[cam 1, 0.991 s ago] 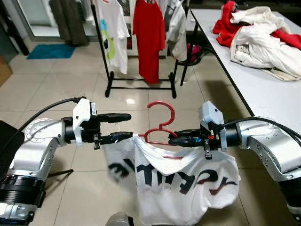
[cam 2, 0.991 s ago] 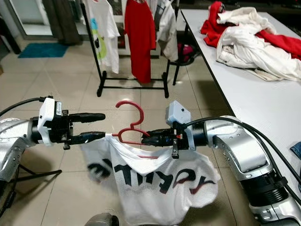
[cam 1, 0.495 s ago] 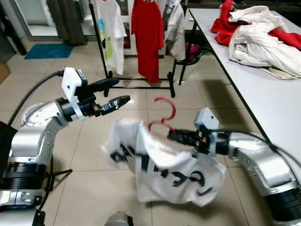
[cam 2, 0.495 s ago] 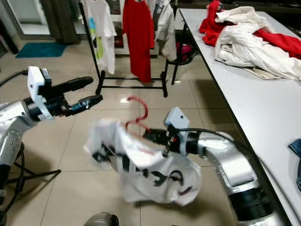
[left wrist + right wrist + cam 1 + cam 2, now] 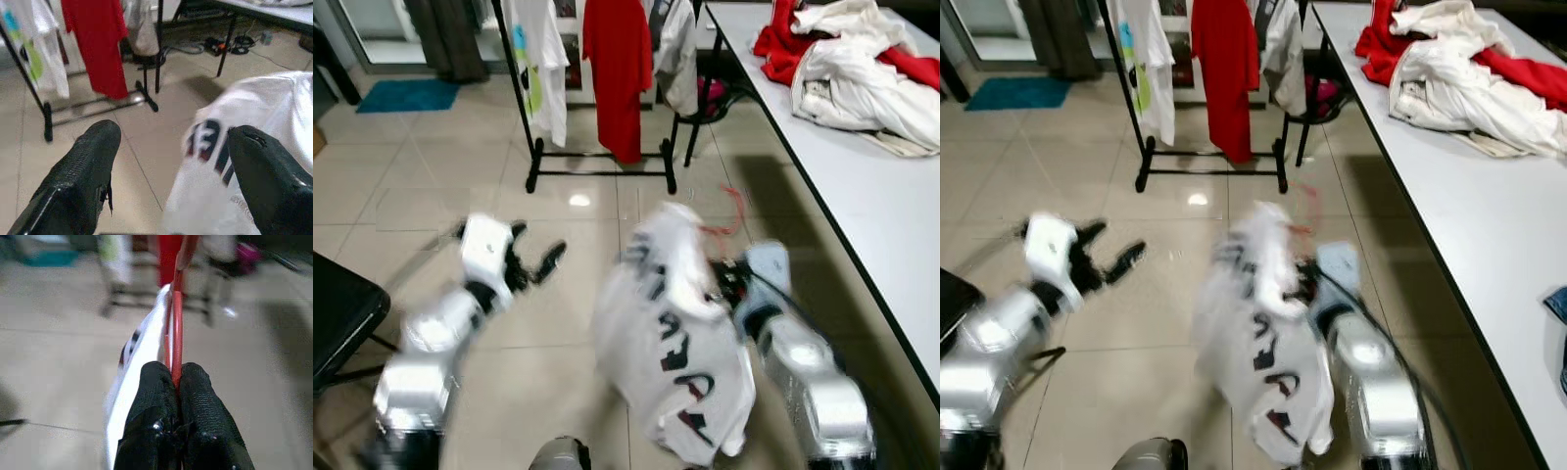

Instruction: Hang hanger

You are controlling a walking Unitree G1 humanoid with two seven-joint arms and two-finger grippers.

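Observation:
The head views are blurred. A red hanger (image 5: 734, 210) carries a white T-shirt (image 5: 674, 333) with dark and red lettering, hanging low over the tiled floor. My right gripper (image 5: 722, 280) is shut on the hanger's wire; in the right wrist view the fingers (image 5: 159, 396) pinch the red hanger (image 5: 176, 328) with the shirt (image 5: 142, 347) draped on one side. My left gripper (image 5: 534, 264) is open and holds nothing, apart from the shirt on its right. In the left wrist view the left gripper (image 5: 174, 132) has the shirt (image 5: 274, 103) beyond its spread fingers.
A black clothes rack (image 5: 599, 178) stands ahead with a red shirt (image 5: 618, 59) and white garments on it. A white table (image 5: 862, 186) along the right holds a pile of red and white clothes (image 5: 862, 59). A black seat (image 5: 337, 313) sits at the left edge.
The left gripper, which let go of the shirt, has dropped lower and stays open. The right gripper has turned with the hanger and shirt and moved lower. The camera has moved too.

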